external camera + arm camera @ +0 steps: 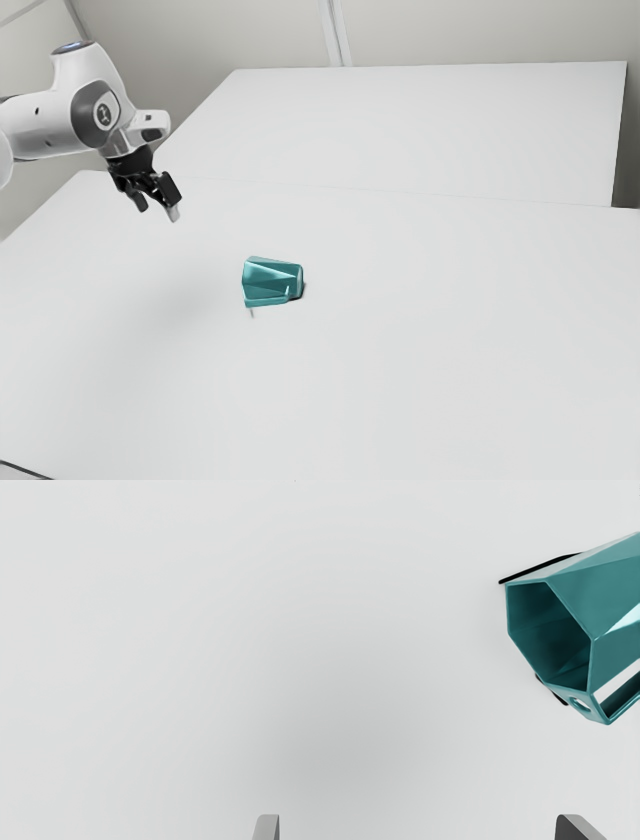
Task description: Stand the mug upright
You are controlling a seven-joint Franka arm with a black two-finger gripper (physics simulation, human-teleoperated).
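My gripper (158, 210) hangs above the table at the exterior view's left, higher than the mug and apart from it. The teal faceted mug (270, 281) lies on its side on the white table. From the hand's camera, the mug (615, 580) has its hollow mouth facing the gripper's side, with its handle along one flank; its far part is cut off by the picture's edge. The gripper (417, 825) is open, its fingertips wide apart with nothing between them.
The white table (420, 380) spreads around the mug. Behind it stands another white surface (430, 130), with a pale wall beyond. A dark line crosses the exterior view's lower left corner.
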